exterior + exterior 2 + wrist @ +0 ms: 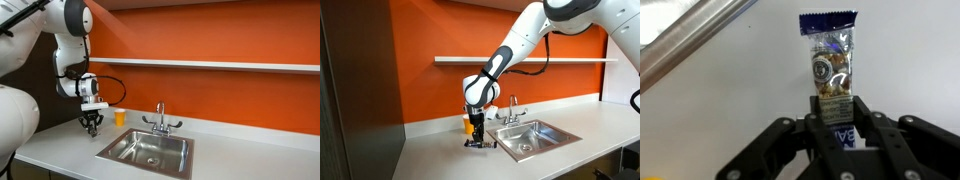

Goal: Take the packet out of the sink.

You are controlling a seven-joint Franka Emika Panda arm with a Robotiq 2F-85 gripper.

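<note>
The packet (pixel 830 60) is silvery with a dark blue strip at its 12 o'clock end; the gripper (pixel 834 108) is black, the wall (pixel 220 40) orange, the cup (pixel 120 116) yellow-orange.

The packet (pixel 830 55) and the sink (pixel 125 150), wrist and exterior views.
The packet is small and flat, with a dark blue crimped seal at its far end and a glossy, partly clear body bearing a round emblem. Its middle is clamped in the gripper (pixel 833 112), outside the basin, over the white counter (pixel 900 60); the packet is held clear of the counter. The sink is a rectangular stainless-steel basin with a round drain (pixel 152 159) and a chrome two-handled faucet (pixel 160 118).
</note>
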